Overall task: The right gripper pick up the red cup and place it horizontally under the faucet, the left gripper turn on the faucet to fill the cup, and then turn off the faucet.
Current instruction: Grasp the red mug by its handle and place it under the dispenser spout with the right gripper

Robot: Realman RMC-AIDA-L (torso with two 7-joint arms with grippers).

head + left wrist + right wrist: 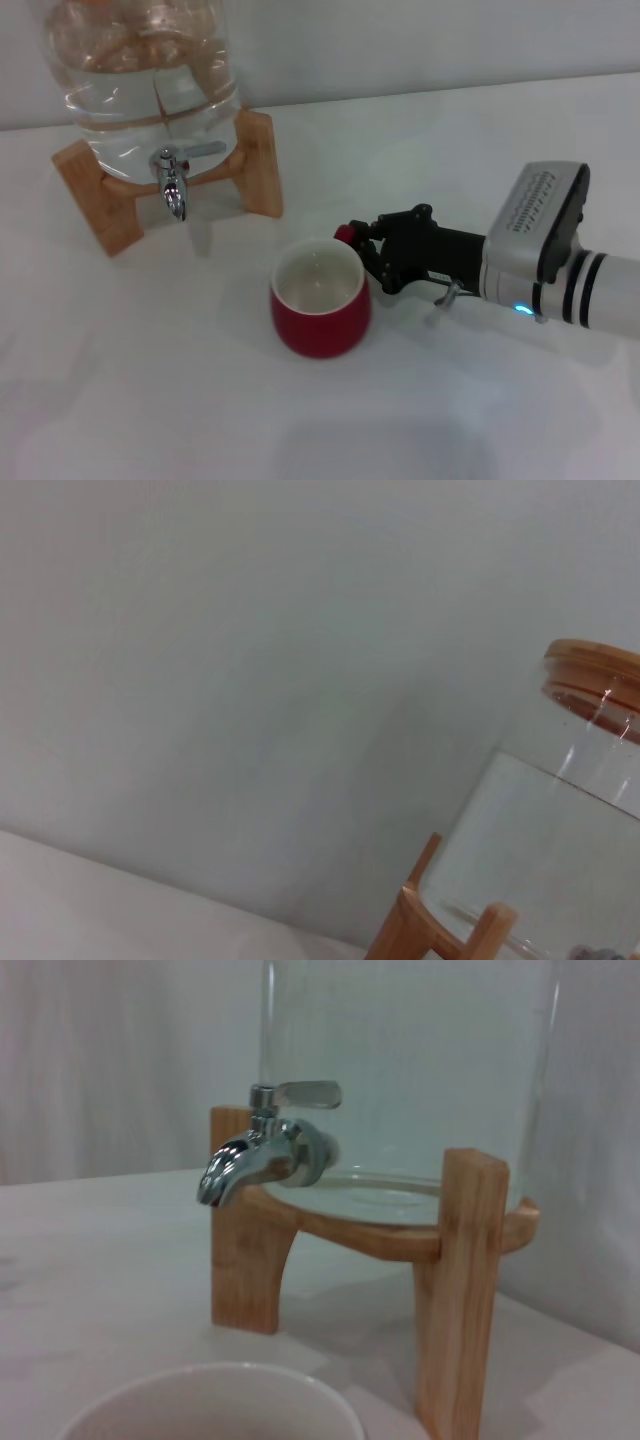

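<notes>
Upstage on the white surface (480,150), the glass jar (150,70) sits in its wooden stand (258,165), the faucet (172,185) pointing down over a bare spot. Well short of that spot stands the red cup (320,298), upright, mouth up, so it must travel toward the spout. Only the right tool (362,252) is near: its black fingers pinch the cup's small handle from the robot's right. Left tool is out of view; its wrist camera shows only jar and wall.
</notes>
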